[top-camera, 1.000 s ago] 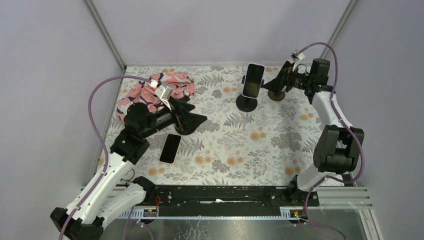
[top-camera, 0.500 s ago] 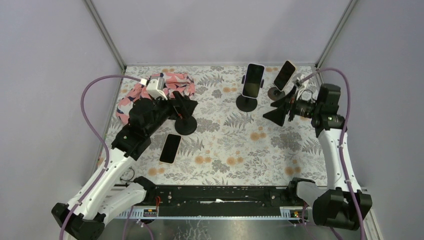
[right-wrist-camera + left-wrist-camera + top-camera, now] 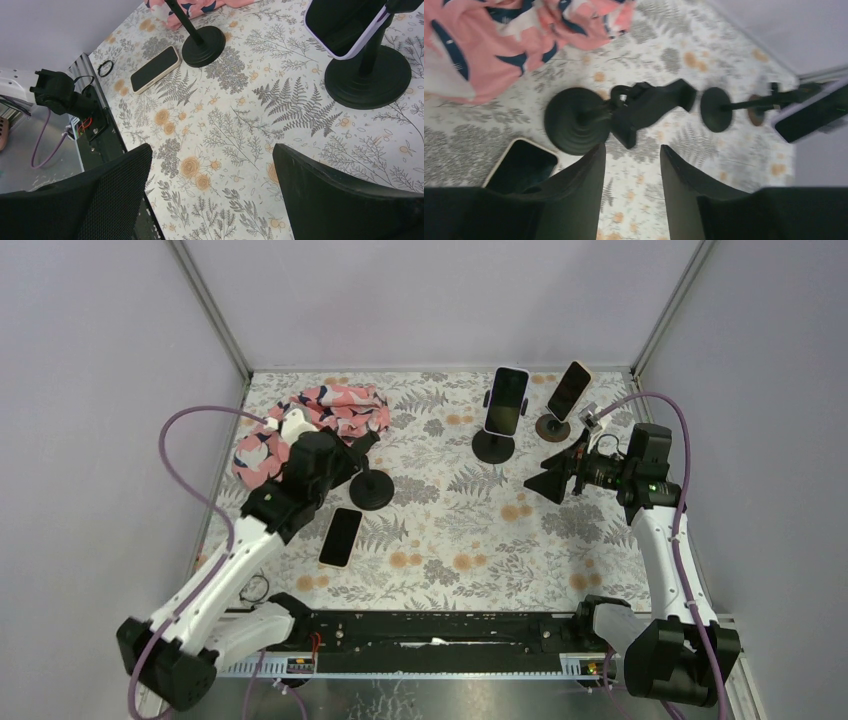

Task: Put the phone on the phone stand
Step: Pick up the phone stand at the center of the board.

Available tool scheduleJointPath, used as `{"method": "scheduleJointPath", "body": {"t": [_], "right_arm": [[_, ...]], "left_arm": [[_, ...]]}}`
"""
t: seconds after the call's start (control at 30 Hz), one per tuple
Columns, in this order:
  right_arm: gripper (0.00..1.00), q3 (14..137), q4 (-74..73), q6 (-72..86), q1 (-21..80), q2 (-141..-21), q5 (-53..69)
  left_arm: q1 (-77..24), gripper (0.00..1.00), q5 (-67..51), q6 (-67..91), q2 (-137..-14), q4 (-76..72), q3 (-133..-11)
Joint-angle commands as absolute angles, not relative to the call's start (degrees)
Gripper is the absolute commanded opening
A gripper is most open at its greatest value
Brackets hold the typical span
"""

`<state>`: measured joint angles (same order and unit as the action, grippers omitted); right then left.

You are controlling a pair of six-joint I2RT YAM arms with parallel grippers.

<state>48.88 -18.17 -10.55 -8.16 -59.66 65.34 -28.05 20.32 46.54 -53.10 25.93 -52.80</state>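
Floral mat (image 3: 460,530): phone (image 3: 340,537) flat beside empty stand (image 3: 370,490), left gripper (image 3: 630,150) over stand, parted, seemingly empty; next, grasp stand's head.

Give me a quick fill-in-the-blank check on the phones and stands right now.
1. The dark-screened phone with the pale rim lies flat on the floral table cover beside the round black stand, whose clamp is ___.
2. Counting the upright pale-cased phone and the tilted phone beside it, ___ phones already sit on stands.
3. The right fingers are spread and hold ___.
4. The pink patterned cloth lies in the far ___ corner.
Missing words: empty; two; nothing; left.
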Motion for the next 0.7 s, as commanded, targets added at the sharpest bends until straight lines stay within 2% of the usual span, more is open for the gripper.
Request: {"method": "scheduleJointPath", "body": {"t": [0.0, 0.43, 0.57, 0.67], "right_arm": [[1.0, 50.5, -18.2, -11.5, -8.2, -59.1, 63.9], [1.0, 51.0, -19.5, -11.8, -8.2, -58.9, 65.3], [1.0, 51.0, -19.5, -11.9, -8.2, -58.8, 65.3], [1.0, 51.0, -19.6, -12.0, -8.2, -58.8, 65.3]], "left_arm": [[-27.7, 0.47, 28.4, 52.9, -60.7, 36.2, -58.5], [-27.9, 0.46, 34.6, 51.8, -68.9, 36.8, -62.8], [-27.9, 0.33, 33.8, 49.7, -71.0, 36.7, -64.2], [-28.2, 0.16, 32.4, 48.1, -70.8, 36.7, -64.8]]}}
